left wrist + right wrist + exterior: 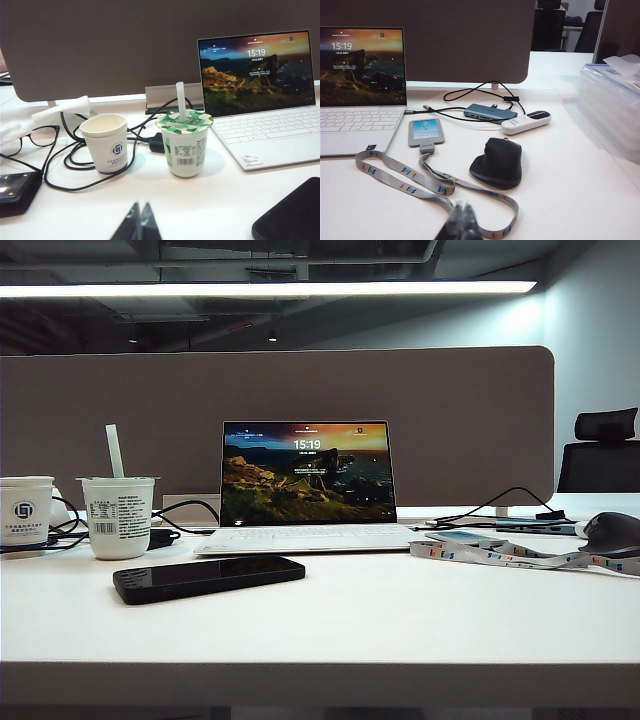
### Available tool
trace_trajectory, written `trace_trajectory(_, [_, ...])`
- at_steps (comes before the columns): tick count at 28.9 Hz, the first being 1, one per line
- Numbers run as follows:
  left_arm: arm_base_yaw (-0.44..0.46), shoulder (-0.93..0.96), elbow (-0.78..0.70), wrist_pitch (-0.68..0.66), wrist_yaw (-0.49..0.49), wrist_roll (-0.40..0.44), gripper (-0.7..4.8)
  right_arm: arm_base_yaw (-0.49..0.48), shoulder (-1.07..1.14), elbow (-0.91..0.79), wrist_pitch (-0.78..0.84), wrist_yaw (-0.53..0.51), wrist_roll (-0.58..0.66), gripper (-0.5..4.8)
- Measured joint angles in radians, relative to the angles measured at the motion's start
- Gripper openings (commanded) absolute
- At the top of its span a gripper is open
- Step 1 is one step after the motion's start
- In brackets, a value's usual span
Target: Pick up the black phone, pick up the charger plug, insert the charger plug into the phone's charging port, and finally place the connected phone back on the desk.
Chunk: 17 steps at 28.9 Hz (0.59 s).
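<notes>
The black phone point(208, 578) lies flat on the white desk point(400, 625) in front of the laptop's left corner; one of its corners point(292, 212) shows in the left wrist view. Its charging port is too small to make out. The charger plug point(426, 107), a silver tip on a thin black cable, rests on the desk between the laptop and the grey-blue hub point(489, 113). My left gripper point(141, 205) is shut and empty, hovering over bare desk short of the cups. My right gripper point(462, 206) is shut and empty above the lanyard. Neither gripper appears in the exterior view.
An open laptop point(308, 485) stands mid-desk. At the left are a paper cup point(106, 142), a lidded cup with a straw point(184, 145), glasses point(30, 140), tangled cables and a black brick point(15, 192). At the right lie a badge with lanyard point(425, 132), a mouse point(497, 162), a white device point(526, 121) and plastic boxes point(612, 105).
</notes>
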Motion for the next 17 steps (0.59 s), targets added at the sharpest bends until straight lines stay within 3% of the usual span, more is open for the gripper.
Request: trace_trajectory(17, [0.000, 0.000, 0.015, -0.029, -0.023, -0.027, -0.06, 0.001, 0.003, 0.054, -0.089, -0.010, 0.013, -0.01])
